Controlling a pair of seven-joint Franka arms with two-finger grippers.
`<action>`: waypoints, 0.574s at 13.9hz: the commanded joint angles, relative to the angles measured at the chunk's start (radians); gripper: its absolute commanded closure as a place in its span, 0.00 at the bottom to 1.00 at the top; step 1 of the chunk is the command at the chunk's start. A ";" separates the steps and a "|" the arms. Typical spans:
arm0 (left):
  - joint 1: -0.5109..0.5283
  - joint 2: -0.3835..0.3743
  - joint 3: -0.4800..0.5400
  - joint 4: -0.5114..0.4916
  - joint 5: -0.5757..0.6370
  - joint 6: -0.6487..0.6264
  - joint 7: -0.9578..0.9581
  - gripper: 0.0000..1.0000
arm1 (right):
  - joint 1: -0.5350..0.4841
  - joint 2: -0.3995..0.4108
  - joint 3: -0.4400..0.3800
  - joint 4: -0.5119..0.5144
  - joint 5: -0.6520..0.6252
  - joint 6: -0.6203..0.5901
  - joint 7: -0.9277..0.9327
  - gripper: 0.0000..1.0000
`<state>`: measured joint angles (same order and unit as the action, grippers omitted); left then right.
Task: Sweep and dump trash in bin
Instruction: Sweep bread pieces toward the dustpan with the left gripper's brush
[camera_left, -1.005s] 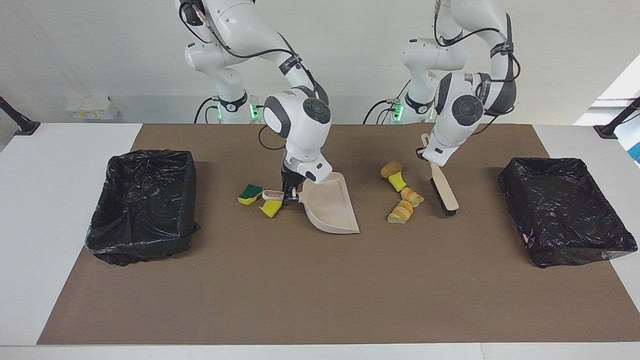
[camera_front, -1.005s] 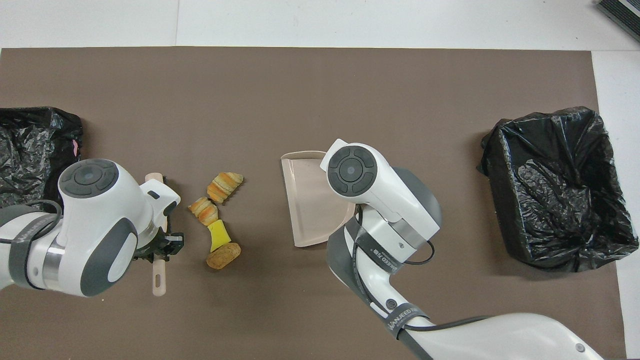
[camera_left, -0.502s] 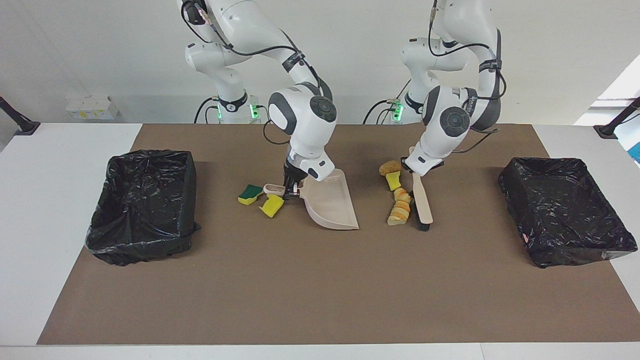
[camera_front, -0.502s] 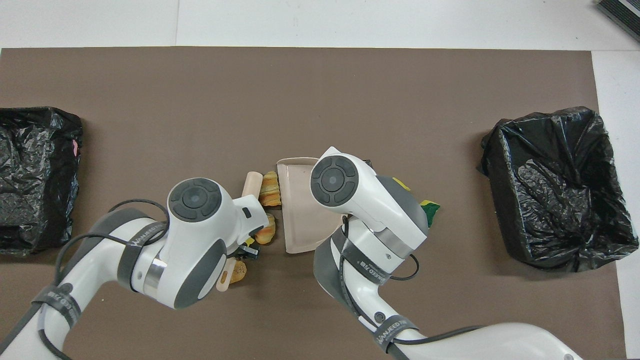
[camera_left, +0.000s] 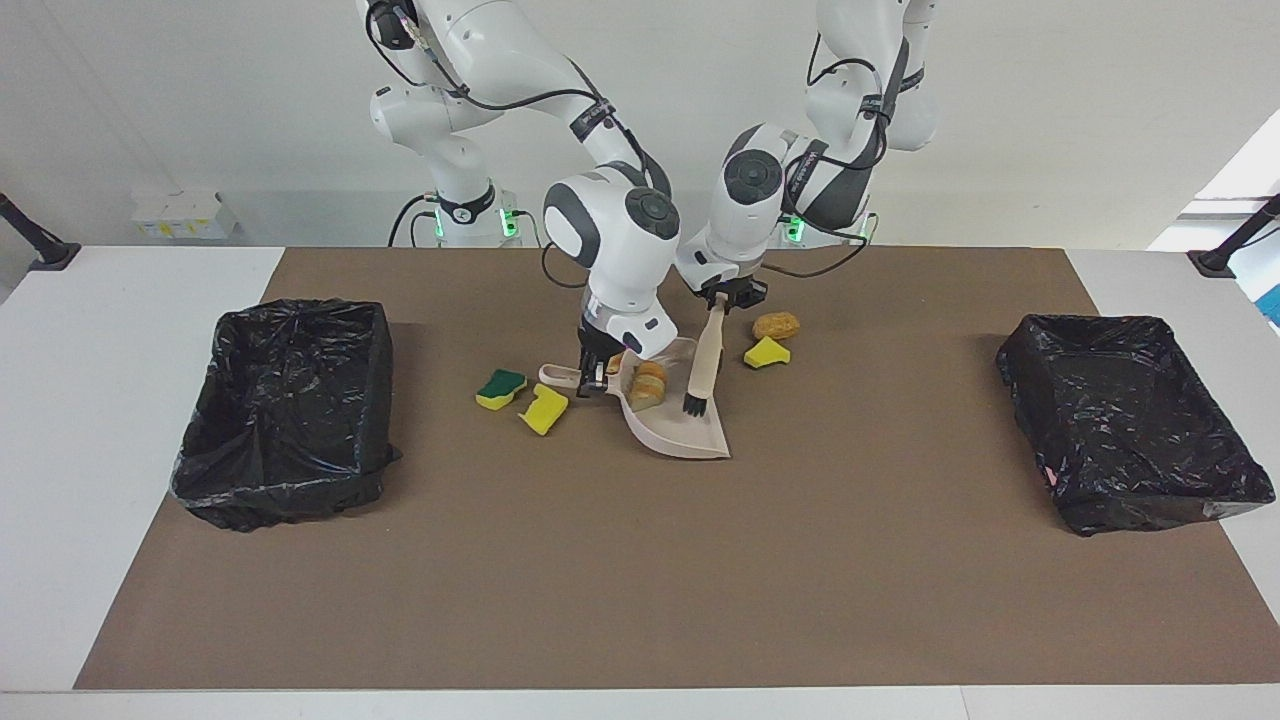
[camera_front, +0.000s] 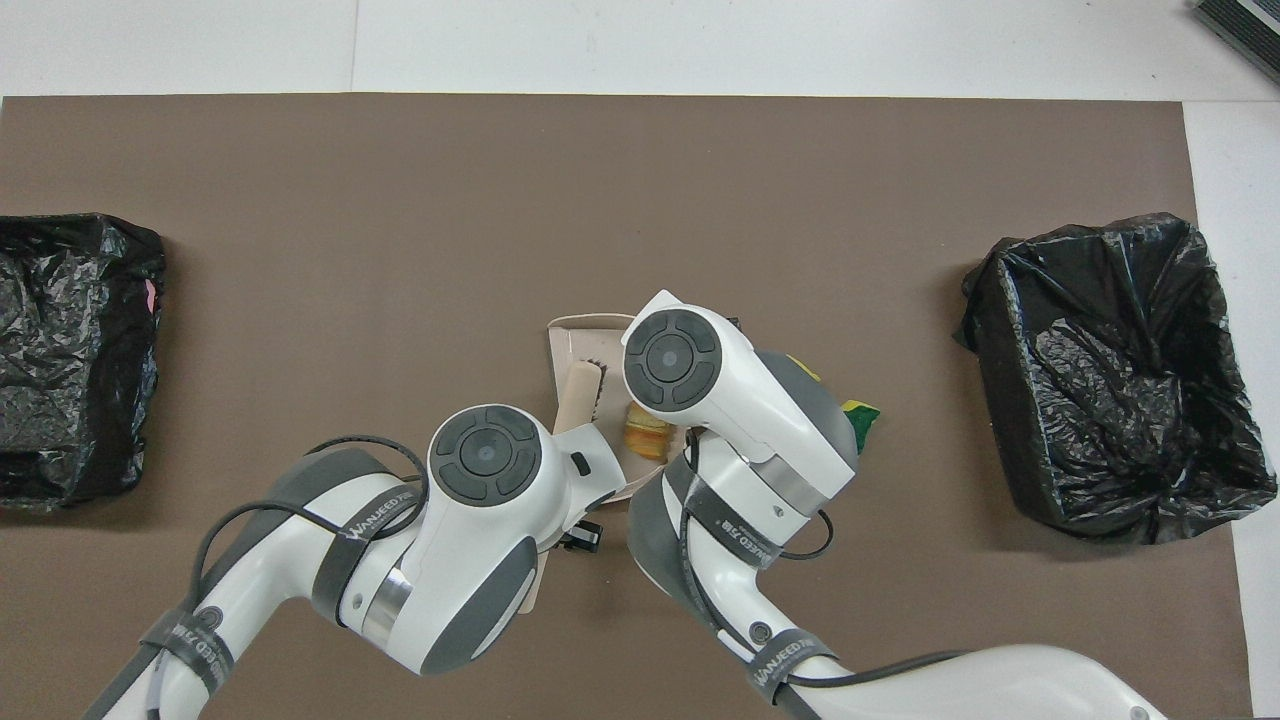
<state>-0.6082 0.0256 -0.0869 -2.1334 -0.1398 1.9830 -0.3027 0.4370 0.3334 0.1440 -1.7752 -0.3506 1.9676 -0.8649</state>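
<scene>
**Brush in the dustpan, two bread pieces aboard**

The right gripper (camera_left: 597, 378) has its fingers pinched on the handle of the beige dustpan (camera_left: 690, 432), which lies on the brown mat (camera_left: 640, 560) in the middle of the desk (camera_left: 120, 400). The left gripper (camera_left: 728, 297) has its fingers clamped on the handle of the brush (camera_left: 706, 362), whose black bristles rest inside the pan. Two golden-brown bread pieces (camera_left: 648, 385) lie in the dustpan, beside the bristles; from overhead only one shows between the two arms.

The rest of the trash is on the mat. A brown bread piece (camera_left: 776, 325) and a yellow sponge chunk (camera_left: 766, 353) lie just beside each other, toward the left arm's end from the pan. A green-topped sponge (camera_left: 500, 387) and another yellow chunk (camera_left: 543, 409) lie near the pan's handle, toward the right arm's end.

A black-lined bin (camera_left: 285, 410) stands at the right arm's end of the desk, and a second bin (camera_left: 1130, 420) at the left arm's end.
</scene>
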 joint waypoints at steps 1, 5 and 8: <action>0.005 -0.056 0.021 0.023 -0.018 -0.058 -0.080 1.00 | -0.027 0.004 0.008 0.014 0.019 0.030 0.021 1.00; 0.004 -0.154 0.024 0.015 -0.017 -0.243 -0.321 1.00 | -0.069 -0.004 0.008 0.016 0.028 0.045 -0.106 1.00; 0.005 -0.231 0.024 -0.063 -0.015 -0.348 -0.539 1.00 | -0.061 -0.014 0.008 -0.015 0.042 0.085 -0.157 1.00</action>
<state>-0.6067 -0.1380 -0.0644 -2.1200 -0.1438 1.6611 -0.7378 0.3768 0.3347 0.1439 -1.7685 -0.3347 2.0304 -0.9715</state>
